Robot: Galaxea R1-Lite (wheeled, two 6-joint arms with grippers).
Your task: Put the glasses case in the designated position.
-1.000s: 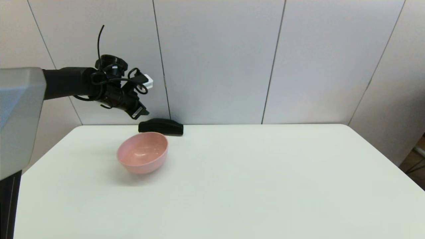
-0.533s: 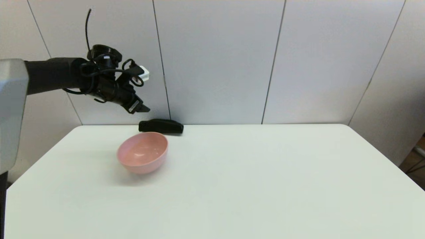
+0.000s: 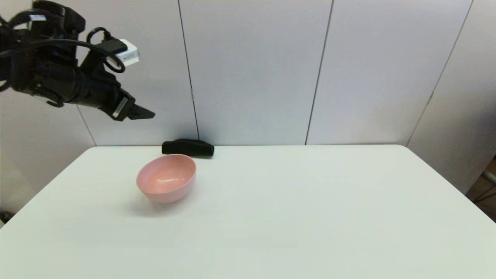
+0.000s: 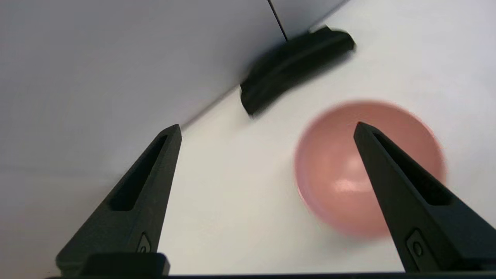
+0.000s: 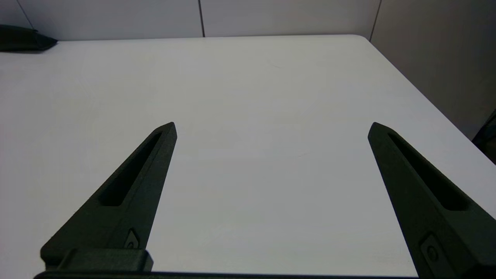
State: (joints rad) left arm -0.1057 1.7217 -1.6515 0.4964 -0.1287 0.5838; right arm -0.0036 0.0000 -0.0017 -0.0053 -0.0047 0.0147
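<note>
Spreading across most of the head view, the plain white rectangular table (image 3: 310, 217) meets grey wall panels (image 3: 252, 69) at its far edge. Next in size, the left arm hangs high over the table's far left corner, and the left gripper (image 3: 145, 114) points down toward the tabletop with its two long black fingers (image 4: 155, 170) spread wide and nothing between them (the left wrist view shows both tips well apart). A round matte pink bowl (image 3: 166, 177) sits upright on the left half of the table. Just behind it, apart from the rim, the matte black oblong glasses case (image 3: 188, 148) lies flat against the wall at the table's far edge. The right gripper (image 5: 271, 128) hovers low over bare tabletop, fingers likewise splayed and empty.
</note>
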